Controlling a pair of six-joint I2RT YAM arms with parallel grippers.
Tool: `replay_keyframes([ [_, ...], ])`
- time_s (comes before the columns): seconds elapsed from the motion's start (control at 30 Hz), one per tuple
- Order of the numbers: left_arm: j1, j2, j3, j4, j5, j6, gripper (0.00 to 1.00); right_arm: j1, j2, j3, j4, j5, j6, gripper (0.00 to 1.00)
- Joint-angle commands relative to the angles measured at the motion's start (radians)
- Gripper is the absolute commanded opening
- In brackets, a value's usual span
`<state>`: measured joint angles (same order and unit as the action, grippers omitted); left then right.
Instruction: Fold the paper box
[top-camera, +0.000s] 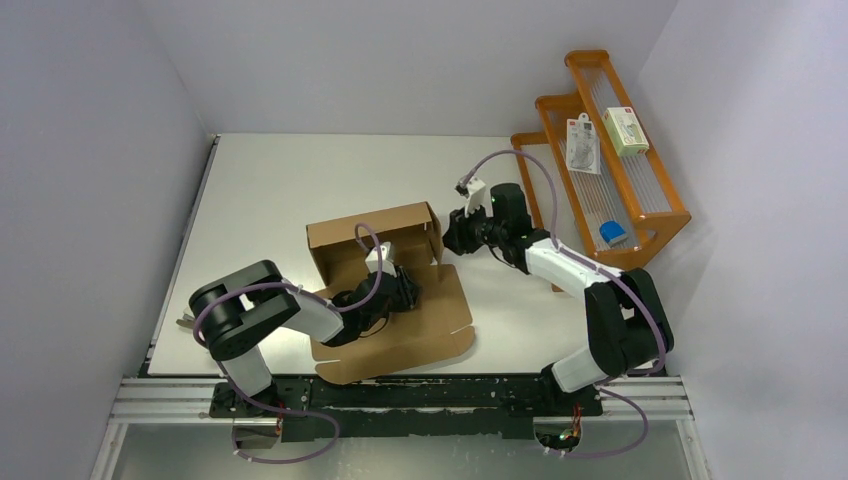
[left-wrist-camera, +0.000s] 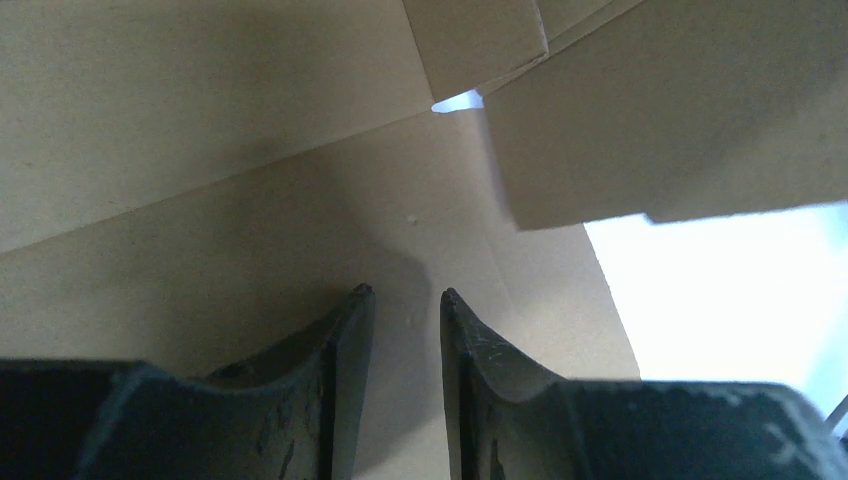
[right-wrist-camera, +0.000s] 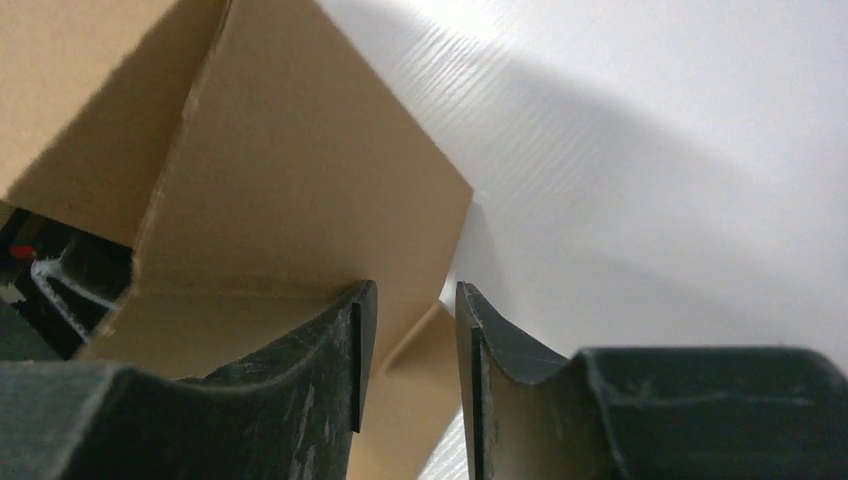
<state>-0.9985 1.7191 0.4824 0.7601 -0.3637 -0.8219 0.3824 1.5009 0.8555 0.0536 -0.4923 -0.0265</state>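
Note:
The paper box (top-camera: 345, 245) is brown cardboard in the middle of the table, its back wall and right side wall raised. A wide flap (top-camera: 430, 335) lies flat toward me. My left gripper (top-camera: 405, 290) is low over this flap, in front of the raised walls. Its jaws (left-wrist-camera: 405, 295) stand a narrow gap apart with nothing between them. My right gripper (top-camera: 455, 235) is just outside the box's right side wall (right-wrist-camera: 290, 180). Its fingers (right-wrist-camera: 413, 290) are slightly apart, and a cardboard tab shows through the gap without being pinched.
An orange wire-fronted rack (top-camera: 610, 160) stands at the back right with white packages (top-camera: 583, 143) and a small blue item (top-camera: 613, 233). White walls close in the table on three sides. A metal rail (top-camera: 400, 400) runs along the near edge.

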Motion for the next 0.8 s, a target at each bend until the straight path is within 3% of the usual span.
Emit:
replay_keyframes([
  [0.0, -0.002, 0.040, 0.001, -0.116, 0.053, 0.019, 0.37, 0.023, -0.041, -0.082, 0.155, -0.067, 0.025, 0.40],
  [0.43, -0.002, 0.047, 0.004, -0.105, 0.080, 0.046, 0.38, 0.049, -0.021, -0.287, 0.552, -0.096, 0.101, 0.49],
  [0.77, -0.004, -0.027, -0.009, -0.138, 0.118, 0.069, 0.44, 0.049, 0.019, -0.305, 0.615, -0.091, 0.086, 0.50],
])
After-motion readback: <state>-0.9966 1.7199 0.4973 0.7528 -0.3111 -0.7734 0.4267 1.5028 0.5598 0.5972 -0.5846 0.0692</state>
